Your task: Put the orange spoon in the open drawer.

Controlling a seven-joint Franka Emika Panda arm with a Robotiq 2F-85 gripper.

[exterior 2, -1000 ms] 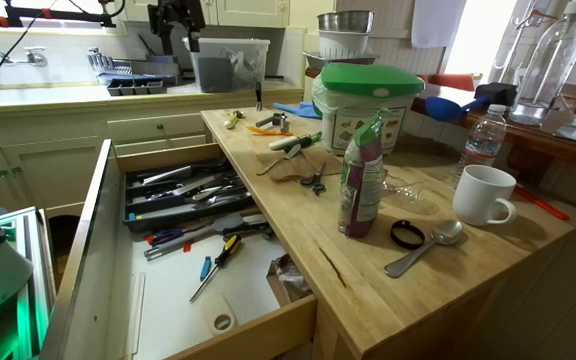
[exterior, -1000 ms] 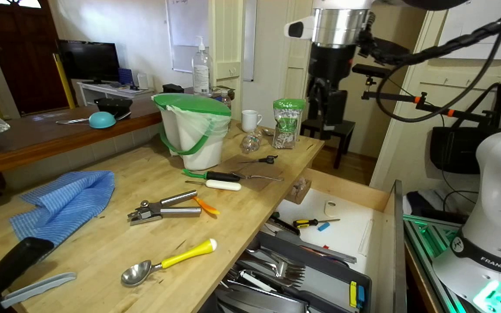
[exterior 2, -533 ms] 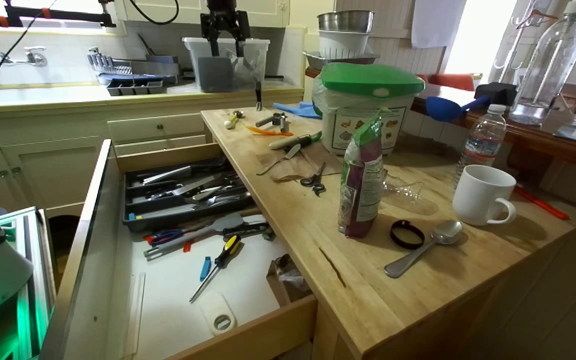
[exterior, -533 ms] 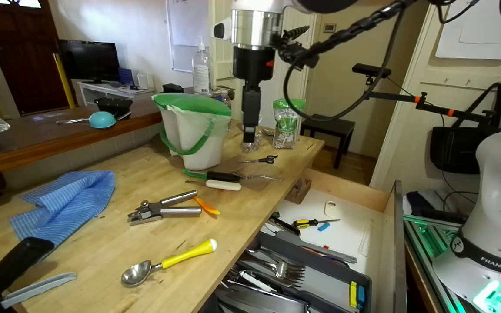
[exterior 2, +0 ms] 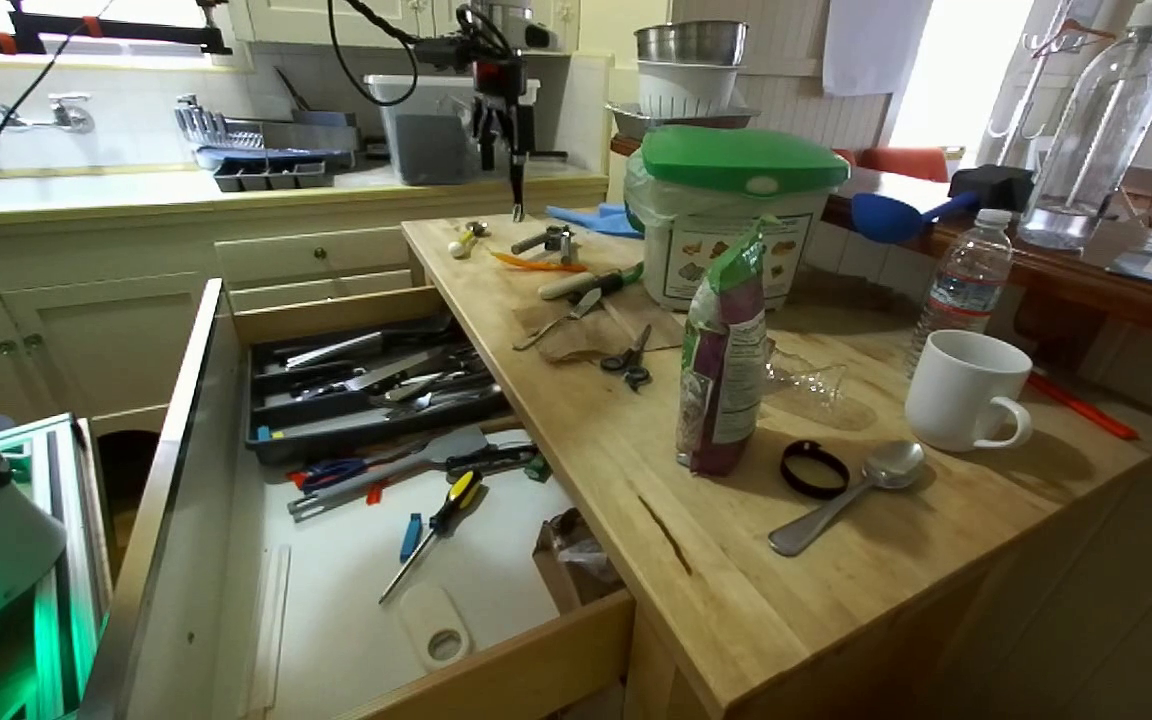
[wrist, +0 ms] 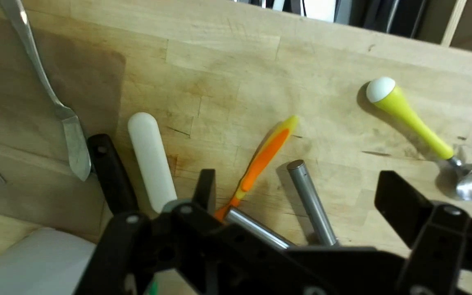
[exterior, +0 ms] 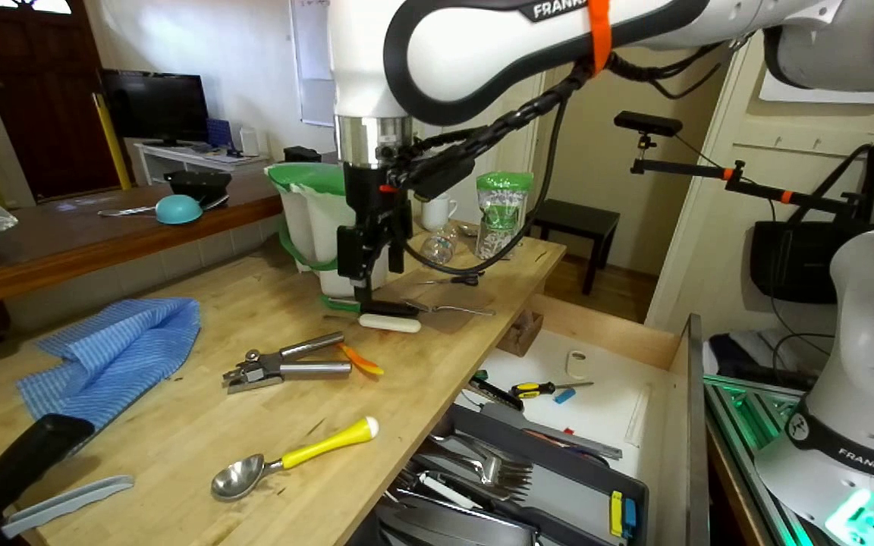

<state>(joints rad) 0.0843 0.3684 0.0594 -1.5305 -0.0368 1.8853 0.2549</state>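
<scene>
The orange spoon [exterior: 361, 359] lies on the wooden counter beside a metal can opener [exterior: 314, 368]. In an exterior view the orange spoon [exterior 2: 539, 265] lies near the counter's drawer side. In the wrist view the spoon's orange-and-yellow handle [wrist: 265, 155] points up the picture; its head is partly hidden behind a gripper finger and a metal handle. My gripper [wrist: 297, 186] is open and empty above the counter, with the can opener's handles between its fingers in the picture. It also shows in both exterior views [exterior: 378, 280] [exterior 2: 502, 160]. The open drawer [exterior: 619, 322] holds a cutlery tray.
A yellow-handled scoop [exterior: 331, 444] lies on the counter, and a white-handled tool [exterior: 390, 324] lies near the spoon. A white bucket with a green lid [exterior 2: 741, 165] stands close behind the gripper. A blue cloth [exterior: 122, 341] lies at the back. A bag [exterior 2: 726, 370] stands upright.
The arm has swung across from the drawer side to over the counter and come down lower, and the gripper has turned. The spoon and the drawer have not moved.
</scene>
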